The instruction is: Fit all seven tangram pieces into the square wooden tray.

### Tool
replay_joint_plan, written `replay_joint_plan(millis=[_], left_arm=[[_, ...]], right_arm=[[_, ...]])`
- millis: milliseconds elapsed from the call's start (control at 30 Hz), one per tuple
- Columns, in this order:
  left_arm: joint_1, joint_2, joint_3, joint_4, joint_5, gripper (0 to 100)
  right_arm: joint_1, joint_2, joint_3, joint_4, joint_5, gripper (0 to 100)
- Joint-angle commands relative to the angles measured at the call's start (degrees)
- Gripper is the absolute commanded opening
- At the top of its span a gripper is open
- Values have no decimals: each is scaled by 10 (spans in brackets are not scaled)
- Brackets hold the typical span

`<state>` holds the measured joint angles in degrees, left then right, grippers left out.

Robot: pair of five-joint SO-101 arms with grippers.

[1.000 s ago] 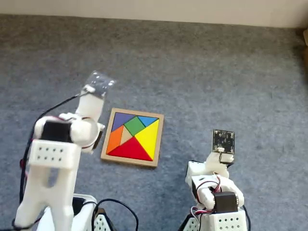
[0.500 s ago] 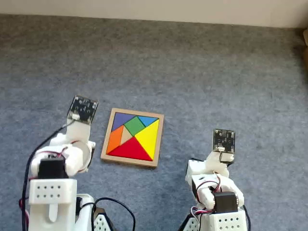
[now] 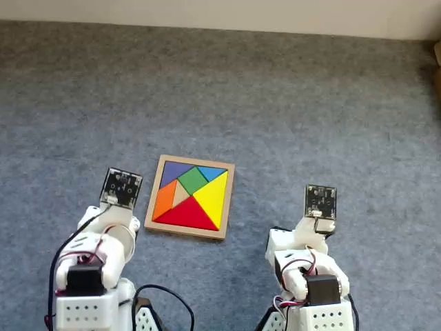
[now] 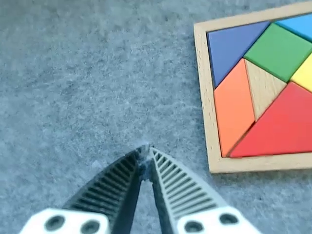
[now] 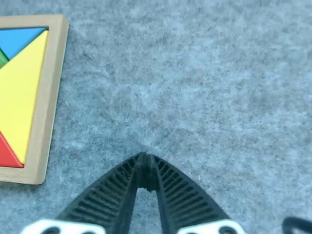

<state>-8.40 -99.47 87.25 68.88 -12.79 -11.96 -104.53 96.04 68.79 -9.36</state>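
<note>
The square wooden tray lies on the grey carpet between the two arms, and coloured pieces cover its whole floor: purple, blue, green, orange, natural wood, yellow and red. In the left wrist view the tray lies just beside my left gripper, which is shut and holds nothing above bare carpet. My right gripper is shut too, holding nothing, with the tray's edge off to one side. Both arms reach in from the near edge, the left arm and the right arm.
Grey carpet stretches open on all sides of the tray. A pale wall strip runs along the far edge. Cables trail between the arm bases at the front.
The left arm has pulled back from beside the tray's far left corner and lowered a little. The right arm and the tray have not moved.
</note>
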Motion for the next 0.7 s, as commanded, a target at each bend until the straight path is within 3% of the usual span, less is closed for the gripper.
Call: replay_joint_plan(millis=[0, 233, 667], left_arm=[[-7, -51, 20, 13, 3, 11], [-7, -49, 100, -49, 2, 11], [-7, -49, 99, 72, 2, 10]], right_arm=[[6, -8, 74, -13, 2, 4], [6, -8, 74, -13, 2, 4], [5, -7, 74, -12, 4, 4]])
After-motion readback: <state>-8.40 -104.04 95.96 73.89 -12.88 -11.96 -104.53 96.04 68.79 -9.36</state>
